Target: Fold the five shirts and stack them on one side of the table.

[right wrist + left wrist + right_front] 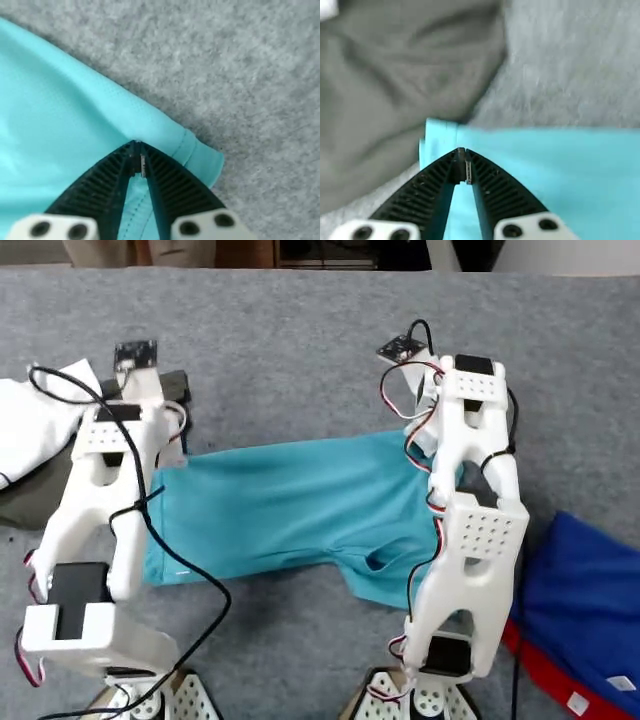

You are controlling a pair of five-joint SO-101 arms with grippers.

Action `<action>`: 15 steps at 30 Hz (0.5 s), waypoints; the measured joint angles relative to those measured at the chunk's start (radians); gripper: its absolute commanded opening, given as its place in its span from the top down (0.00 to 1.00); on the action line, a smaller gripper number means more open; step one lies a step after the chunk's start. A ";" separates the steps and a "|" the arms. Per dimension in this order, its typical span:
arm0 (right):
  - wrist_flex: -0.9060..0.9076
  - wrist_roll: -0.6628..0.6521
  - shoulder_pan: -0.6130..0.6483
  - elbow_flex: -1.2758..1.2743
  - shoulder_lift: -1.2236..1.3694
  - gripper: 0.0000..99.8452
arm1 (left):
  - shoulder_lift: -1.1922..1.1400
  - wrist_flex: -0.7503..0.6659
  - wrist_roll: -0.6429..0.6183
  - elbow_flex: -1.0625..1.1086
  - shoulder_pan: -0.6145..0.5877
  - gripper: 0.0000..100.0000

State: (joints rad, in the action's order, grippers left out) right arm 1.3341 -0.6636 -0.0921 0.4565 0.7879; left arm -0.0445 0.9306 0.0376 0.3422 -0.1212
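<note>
**Both tools pinch the teal shirt at its far edge**

The teal shirt (pixel 290 505) lies spread flat across the middle of the grey tabletop (pixel 300 350), between the two arms. The left tool (pixel 462 165) has its jaws drawn together on the cloth at one far corner of the teal shirt, just beside a dark grey shirt (pixel 395 75) that lies crumpled off that end. A white shirt (pixel 35 425) rests on the dark grey one, farther out from the teal shirt. The right tool (pixel 137 157) is clamped on the teal shirt's hemmed edge near the opposite far corner. Off that end, a blue shirt (pixel 585 600) lies on a red shirt (pixel 540 665), apart from the teal shirt
</note>
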 measured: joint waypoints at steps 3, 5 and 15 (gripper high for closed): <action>0.000 0.000 0.000 0.000 0.000 1.00 | -0.080 -0.084 -0.032 -0.011 0.009 0.98; 0.000 0.000 0.000 0.000 0.000 1.00 | -0.160 -0.124 -0.040 -0.018 0.012 0.98; 0.000 0.000 0.000 0.000 0.000 1.00 | -0.362 -0.072 -0.112 -0.224 -0.084 0.98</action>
State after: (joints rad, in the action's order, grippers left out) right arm 1.3341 -0.6636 -0.0921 0.4565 0.7879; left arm -0.4066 0.8585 -0.0744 0.1181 -0.2056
